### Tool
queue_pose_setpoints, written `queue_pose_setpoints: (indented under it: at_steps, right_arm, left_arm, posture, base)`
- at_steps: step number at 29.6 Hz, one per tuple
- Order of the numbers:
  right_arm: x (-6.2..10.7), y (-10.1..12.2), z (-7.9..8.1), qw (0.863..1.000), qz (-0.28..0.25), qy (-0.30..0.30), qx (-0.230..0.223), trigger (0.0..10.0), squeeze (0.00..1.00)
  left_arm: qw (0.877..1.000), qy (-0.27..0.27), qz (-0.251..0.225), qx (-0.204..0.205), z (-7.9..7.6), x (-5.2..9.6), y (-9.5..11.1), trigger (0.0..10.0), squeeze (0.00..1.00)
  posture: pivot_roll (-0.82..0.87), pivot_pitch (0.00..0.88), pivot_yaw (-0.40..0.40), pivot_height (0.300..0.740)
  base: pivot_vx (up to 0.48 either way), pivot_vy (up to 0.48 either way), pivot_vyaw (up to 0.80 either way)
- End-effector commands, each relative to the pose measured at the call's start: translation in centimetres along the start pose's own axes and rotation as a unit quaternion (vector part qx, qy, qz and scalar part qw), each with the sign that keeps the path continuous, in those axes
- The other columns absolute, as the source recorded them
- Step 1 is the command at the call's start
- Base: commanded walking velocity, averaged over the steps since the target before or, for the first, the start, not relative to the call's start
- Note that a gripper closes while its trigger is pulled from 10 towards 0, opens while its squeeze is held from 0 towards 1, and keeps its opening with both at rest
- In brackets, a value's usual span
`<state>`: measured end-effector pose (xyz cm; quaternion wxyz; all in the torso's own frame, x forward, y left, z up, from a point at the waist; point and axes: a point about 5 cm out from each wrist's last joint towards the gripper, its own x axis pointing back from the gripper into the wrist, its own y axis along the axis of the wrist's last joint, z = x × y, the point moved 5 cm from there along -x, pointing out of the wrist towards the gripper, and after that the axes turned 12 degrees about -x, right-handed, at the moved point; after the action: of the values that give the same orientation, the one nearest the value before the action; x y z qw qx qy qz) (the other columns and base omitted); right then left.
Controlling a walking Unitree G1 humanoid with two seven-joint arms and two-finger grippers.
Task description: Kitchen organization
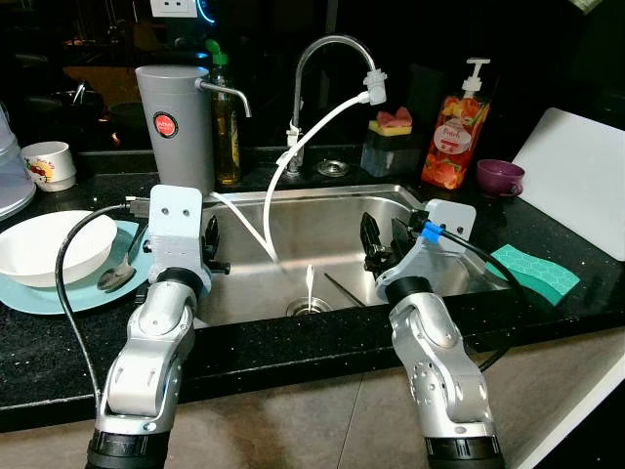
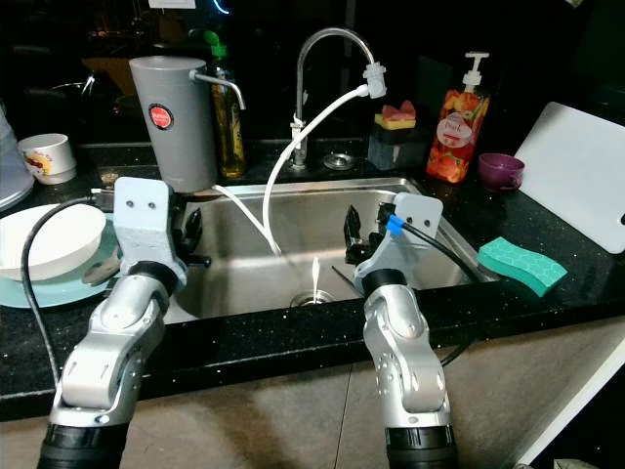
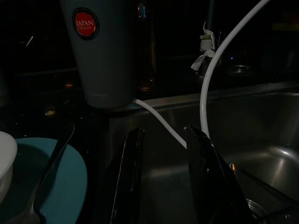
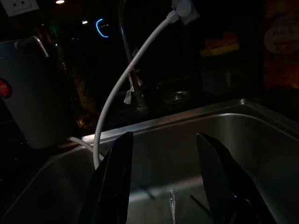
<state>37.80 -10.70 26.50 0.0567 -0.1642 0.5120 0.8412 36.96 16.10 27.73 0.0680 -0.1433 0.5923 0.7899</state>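
Both grippers have their fingers spread apart with nothing between them. The left gripper (image 3: pixel 163 186) hangs at the left edge of the steel sink (image 1: pixel 293 200), right beside the teal plate (image 1: pixel 59 293) that carries a white bowl (image 1: pixel 49 249) and a spoon (image 1: pixel 119 274). The right gripper (image 4: pixel 163 186) hovers over the right half of the basin, pointing toward the back of the sink.

A white hose (image 1: pixel 303 147) runs from the tap (image 1: pixel 327 49) down into the sink. A grey water filter (image 1: pixel 176 122) sits behind the left arm with an oil bottle (image 1: pixel 226 127) beside it. Over on the right counter there's a green sponge (image 1: pixel 535 272), a purple cup (image 1: pixel 500 177), a soap dispenser (image 1: pixel 455 132) and a white cutting board (image 1: pixel 581 176). A mug (image 1: pixel 47 164) stands at far left.
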Motion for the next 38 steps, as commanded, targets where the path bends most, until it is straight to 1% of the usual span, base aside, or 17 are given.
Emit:
queue_pose_setpoints:
  at_steps: [1,8,32,38]
  right_arm:
    - [0.03,0.24,-0.04,1.0,-0.005,-0.001,-0.002,10.0,0.0]
    - [0.13,0.21,-0.34,1.0,-0.004,-0.005,0.001,10.0,0.0]
    - [0.02,0.25,-0.17,1.0,-0.004,-0.002,0.001,10.0,0.0]
    - [0.05,0.39,-0.2,1.0,-0.006,-0.002,0.0,10.0,0.0]
  left_arm:
    - [1.0,-0.002,-0.007,-0.004,-0.07,0.19,0.46,10.0,0.0]
    - [1.0,-0.005,-0.006,-0.004,-0.22,0.26,0.48,10.0,0.0]
    - [1.0,-0.005,-0.005,-0.005,-0.24,0.19,0.5,10.0,0.0]
    - [1.0,-0.009,-0.002,-0.007,-0.44,0.27,0.23,10.0,0.0]
  posture:
    - [0.18,0.106,-0.044,0.74]
    - [0.18,0.107,-0.042,0.74]
    - [0.18,0.106,-0.044,0.74]
    - [0.17,0.109,-0.043,0.74]
  base:
    - [0.0,0.0,0.0]
    - [0.0,0.0,0.0]
    - [0.0,0.0,0.0]
    - [0.0,0.0,0.0]
